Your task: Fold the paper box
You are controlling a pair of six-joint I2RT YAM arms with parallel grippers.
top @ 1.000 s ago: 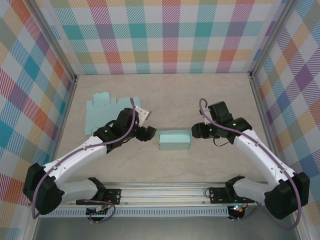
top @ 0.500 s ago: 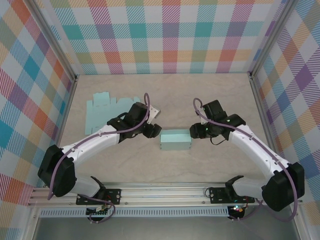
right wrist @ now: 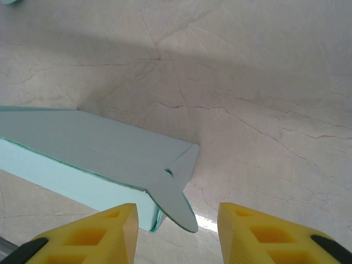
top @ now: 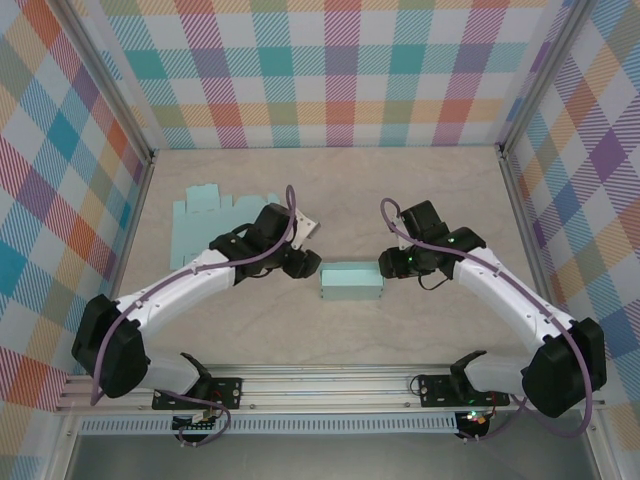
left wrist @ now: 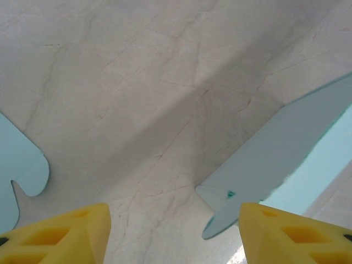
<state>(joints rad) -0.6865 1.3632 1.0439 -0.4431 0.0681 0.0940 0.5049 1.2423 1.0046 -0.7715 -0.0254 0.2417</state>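
Paper sheet (top: 205, 215) lies flat, well left of the paper box (top: 350, 280). The left gripper (top: 306, 264) has moved in close to the box's left end, jaws wide and empty. The right gripper (top: 389, 265) has crept up to the right end, jaws apart, empty too. Both look ready to push the end flaps in.

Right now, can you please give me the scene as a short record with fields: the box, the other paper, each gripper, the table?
paper box: light teal, lying mid-table, a rounded flap sticking out at each end
flat sheet: unfolded teal cutout, far left, apart from the box
left gripper: open, at the box's left end, holding nothing
right gripper: open, at the box's right end, holding nothing
table: beige, marble-like
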